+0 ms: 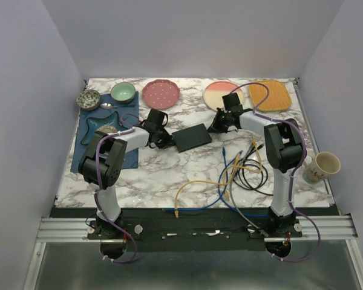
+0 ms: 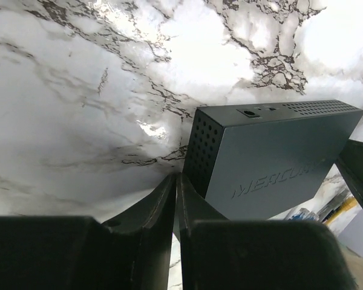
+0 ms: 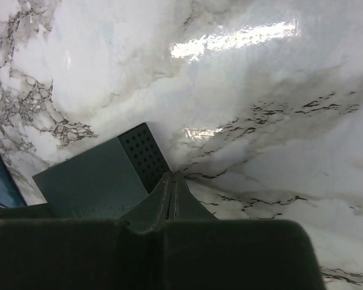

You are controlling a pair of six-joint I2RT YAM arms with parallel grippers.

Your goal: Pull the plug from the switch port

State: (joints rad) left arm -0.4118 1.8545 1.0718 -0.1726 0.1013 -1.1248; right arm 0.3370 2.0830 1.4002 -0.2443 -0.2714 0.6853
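The switch (image 1: 192,137) lies flat in the middle of the marble table, a matte-black box with perforated ends. My left gripper (image 1: 165,142) stands at its left end. In the left wrist view this gripper (image 2: 177,177) is shut and empty, its tips at the corner of the switch (image 2: 272,157). My right gripper (image 1: 216,125) is at the far right corner of the box. Its fingertips are pressed together in the right wrist view (image 3: 173,175), beside the perforated end of the switch (image 3: 91,181). The plug and the socket row are hidden.
Loose yellow, blue and black cables (image 1: 242,172) sprawl at the near right. Plates (image 1: 161,93) and bowls (image 1: 123,92) line the far edge, with an orange plate (image 1: 270,95). A blue mat (image 1: 103,133) lies left. A mug (image 1: 323,166) sits at the right edge.
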